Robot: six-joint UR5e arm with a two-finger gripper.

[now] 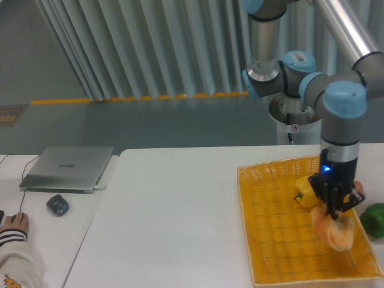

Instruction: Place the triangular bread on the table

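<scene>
Fingers first: our gripper point(333, 211) points nearly straight down above the wicker basket point(264, 240), and its fingers point(327, 208) appear to be closed on the top edge of the triangular bread point(337, 233), though the dark parts blur together and we cannot see the contact clearly.

As we judge it, the task is at its early stage. The white worktop point(174, 210), where the bread must end up, spreads wide to the left of the basket, and the bread is not there yet. It is at the basket near the right wall, and we cannot tell whether it rests on the weave or is lifted above it. What remains: bring it out past the basket rim and set it down on the worktop.

Just behind the bread, in the basket, lies a yellow bell pepper point(304, 191); a green vegetable point(374, 218) sits beyond the basket's right rim.

Faint lettering marks the laptop point(69, 167) lid, too small for us to read.
</scene>
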